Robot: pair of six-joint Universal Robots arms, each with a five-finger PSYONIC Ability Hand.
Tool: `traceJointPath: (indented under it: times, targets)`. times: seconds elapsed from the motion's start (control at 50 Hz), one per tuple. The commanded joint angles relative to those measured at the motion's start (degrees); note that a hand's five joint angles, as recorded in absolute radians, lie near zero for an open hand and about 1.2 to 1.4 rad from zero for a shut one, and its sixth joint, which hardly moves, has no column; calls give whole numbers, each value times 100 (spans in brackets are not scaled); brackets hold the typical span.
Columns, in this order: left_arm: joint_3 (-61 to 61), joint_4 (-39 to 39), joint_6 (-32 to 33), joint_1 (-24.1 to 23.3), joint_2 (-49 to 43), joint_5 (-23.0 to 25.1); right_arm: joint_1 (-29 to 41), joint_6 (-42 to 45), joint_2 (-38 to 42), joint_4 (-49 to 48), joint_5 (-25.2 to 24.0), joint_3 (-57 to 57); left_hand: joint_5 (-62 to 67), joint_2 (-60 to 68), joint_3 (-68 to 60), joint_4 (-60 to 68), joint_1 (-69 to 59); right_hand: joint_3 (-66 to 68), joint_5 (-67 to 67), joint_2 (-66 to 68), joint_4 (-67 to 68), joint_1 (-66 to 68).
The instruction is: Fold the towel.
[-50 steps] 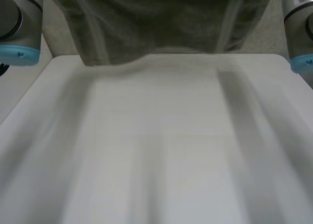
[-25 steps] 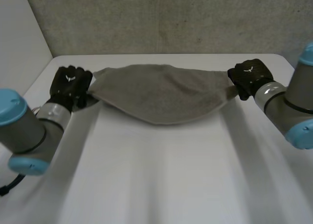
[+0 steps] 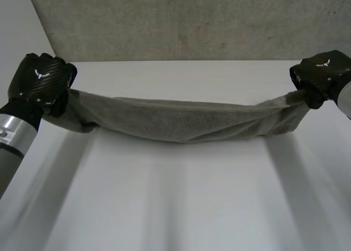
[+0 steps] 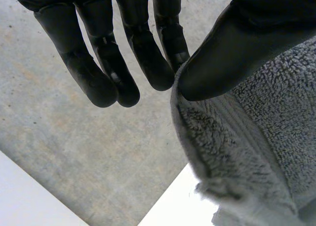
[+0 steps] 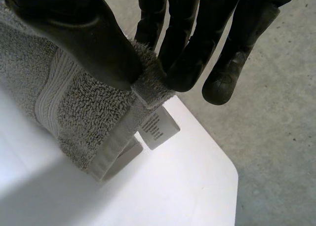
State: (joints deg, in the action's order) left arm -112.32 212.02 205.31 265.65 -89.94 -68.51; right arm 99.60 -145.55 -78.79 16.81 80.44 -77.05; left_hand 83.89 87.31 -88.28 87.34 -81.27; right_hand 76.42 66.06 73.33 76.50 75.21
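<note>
A grey towel [image 3: 181, 119] hangs stretched between my two hands above the white table [image 3: 181, 201], sagging in the middle. My left hand [image 3: 41, 81] holds its left end; in the left wrist view the thumb [image 4: 222, 63] pinches the towel [image 4: 256, 137] against a finger. My right hand [image 3: 321, 73] holds the right end. In the right wrist view the thumb [image 5: 94, 43] and fingers [image 5: 182, 43] pinch a corner of the towel [image 5: 74, 102], from which a white label [image 5: 159, 129] hangs.
Grey concrete floor shows beyond the table's far edge. The grey floor [image 5: 276, 112] lies beyond the table's corner [image 5: 227, 176].
One second ago the towel hung high at the view's top edge. Both hands have come down and spread apart towards me, pulling the towel into a long taut band over the table.
</note>
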Motion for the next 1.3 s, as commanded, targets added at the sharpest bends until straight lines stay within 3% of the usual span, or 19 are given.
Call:
traceJointPath:
  times: [0.02,0.32,0.42,0.52,0.56,0.58,0.62,0.74,0.78,0.86,0.96,1.16,1.3]
  targets:
    - [552,-371,35,-39,-884,-58,15,17,478,-55,-2,243,-1389,-731,828,-734,127,358,394,667,350,479]
    - [834,-715,105,-119,-964,-75,33,-44,505,-143,7,164,-1389,-731,828,-734,127,358,394,667,350,479]
    - [1634,-706,61,-171,-876,-102,94,-53,496,-363,33,885,-1389,-731,828,-734,127,358,394,667,350,479]
    - [3181,-680,17,-312,-1403,-172,130,-255,962,-1303,33,2115,-1389,-731,828,-734,127,358,394,667,350,479]
    - [4441,-662,-44,-758,-1779,-556,182,-474,1304,-2501,138,2676,-1389,-731,828,-734,127,358,394,667,350,479]
    - [4447,-662,-44,-760,-1781,-559,182,-475,1305,-2507,139,2678,-1389,-731,828,-734,127,358,394,667,350,479]
    - [5365,-653,-271,-1023,-1991,-935,270,-589,1261,-3400,191,2801,-1389,-731,828,-734,127,358,394,667,350,479]
    - [5765,-671,-1002,-980,-1966,-1147,402,-607,1050,-3641,218,2564,-1389,-731,828,-734,127,358,394,667,350,479]
    - [5503,-732,-1396,-954,-1896,-1121,393,-607,928,-3396,183,2092,-1389,-731,828,-734,127,358,394,667,350,479]
    - [4737,-697,-1512,-919,-1737,-1068,349,-598,751,-3140,139,1527,-1389,-731,828,-734,127,358,394,667,350,479]
    - [3392,-574,-1485,-725,-1491,-813,305,-589,549,-2780,86,700,-1389,-731,828,-734,127,358,394,667,350,479]
    - [530,208,-977,-163,-754,416,-80,-519,-170,-1980,-397,-1011,-1389,-731,828,-734,127,358,394,667,350,479]
    - [-114,208,-923,-31,229,531,-318,-571,-1118,-1858,-599,-1400,-1389,-731,828,-734,127,358,394,667,350,479]
